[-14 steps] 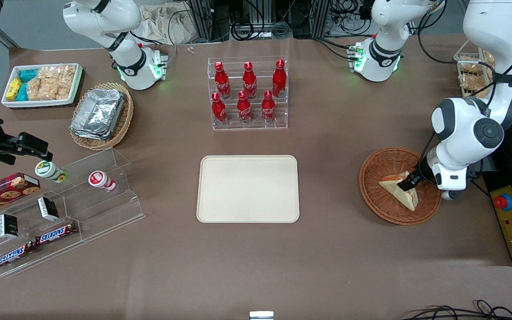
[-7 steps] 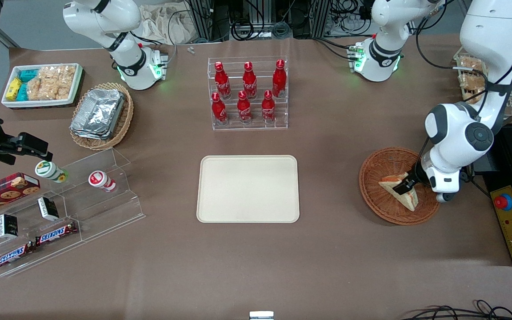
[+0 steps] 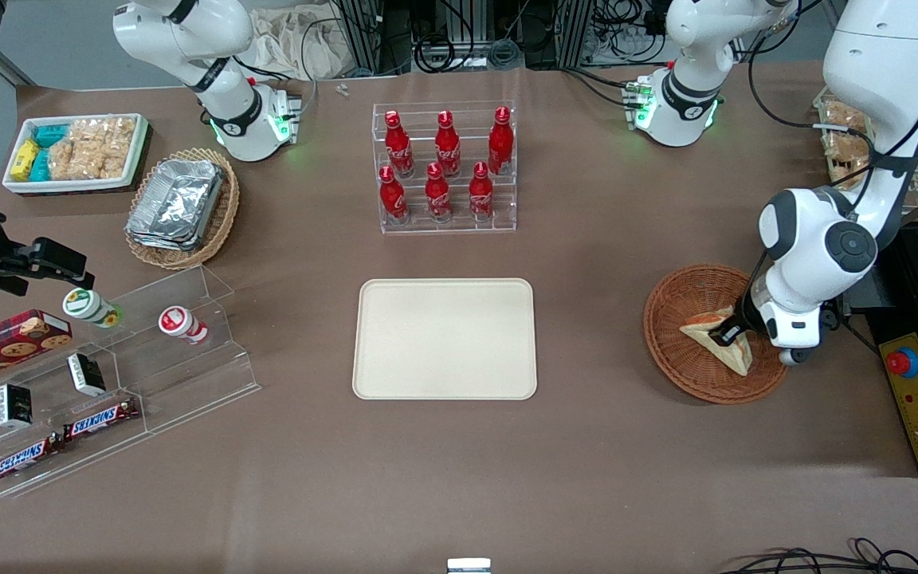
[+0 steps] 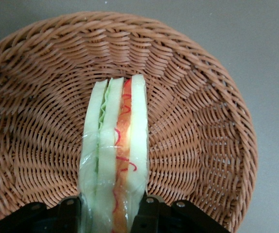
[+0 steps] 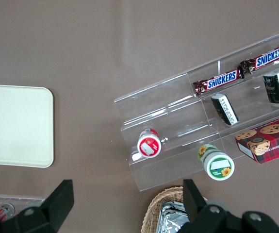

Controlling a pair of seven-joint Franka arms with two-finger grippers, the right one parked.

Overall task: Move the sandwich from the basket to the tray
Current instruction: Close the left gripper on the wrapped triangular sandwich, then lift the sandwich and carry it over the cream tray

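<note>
The sandwich (image 3: 706, 328) is a wrapped triangular wedge of white bread with orange and green filling. It stands on edge in the round reddish-brown wicker basket (image 3: 678, 351) toward the working arm's end of the table. My gripper (image 3: 727, 334) is down in the basket, shut on the sandwich. In the left wrist view the sandwich (image 4: 115, 145) shows its cut edge, and the black fingers (image 4: 70, 213) press on both bread faces over the basket (image 4: 197, 126). The cream-beige tray (image 3: 445, 338) lies flat mid-table with nothing on it.
A clear rack of red bottles (image 3: 443, 167) stands farther from the front camera than the tray. Toward the parked arm's end are a tan basket of foil trays (image 3: 182, 206), a white snack bin (image 3: 75, 151) and a clear stepped snack shelf (image 3: 120, 375). A control box (image 3: 917, 395) sits beside the basket.
The gripper and wrist have shifted slightly toward the tray, carrying the sandwich with them; the wedge sits a little differently in the basket.
</note>
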